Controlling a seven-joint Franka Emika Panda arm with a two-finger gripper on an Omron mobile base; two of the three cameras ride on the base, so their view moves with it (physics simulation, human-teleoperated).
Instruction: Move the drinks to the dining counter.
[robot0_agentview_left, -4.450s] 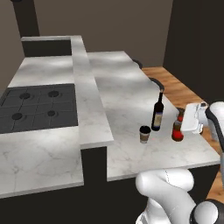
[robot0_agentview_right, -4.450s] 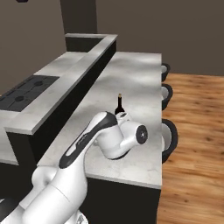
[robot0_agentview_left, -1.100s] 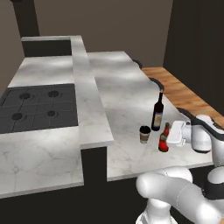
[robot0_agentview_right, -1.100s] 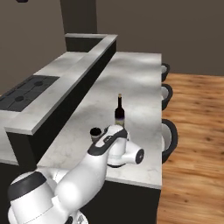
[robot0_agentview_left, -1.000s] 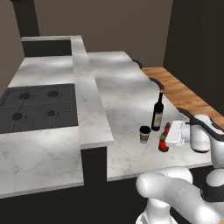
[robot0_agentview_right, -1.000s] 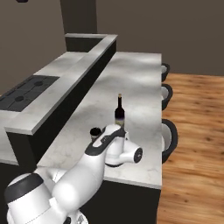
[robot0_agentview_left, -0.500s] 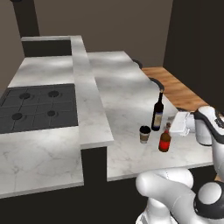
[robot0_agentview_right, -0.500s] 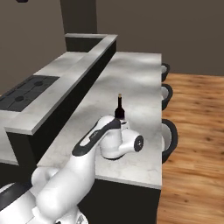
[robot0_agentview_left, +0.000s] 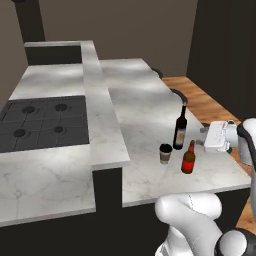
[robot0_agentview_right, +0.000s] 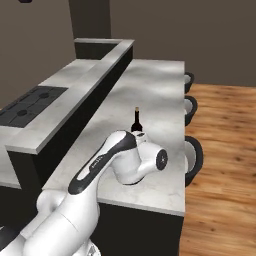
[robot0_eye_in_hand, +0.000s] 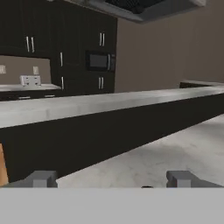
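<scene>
The gripper (robot0_agentview_left: 206, 141) hangs empty with its fingers spread wide just beside the upright red bottle (robot0_agentview_left: 188, 158), which stands on the dining counter (robot0_agentview_left: 145, 100) slightly below and to its side, between it and the cup (robot0_agentview_left: 165, 153).

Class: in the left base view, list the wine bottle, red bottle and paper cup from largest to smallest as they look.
1. Wine bottle, clearly tallest.
2. Red bottle.
3. Paper cup, shortest.
All three stand close together on the dining counter, so nearness to the camera barely affects the order.
</scene>
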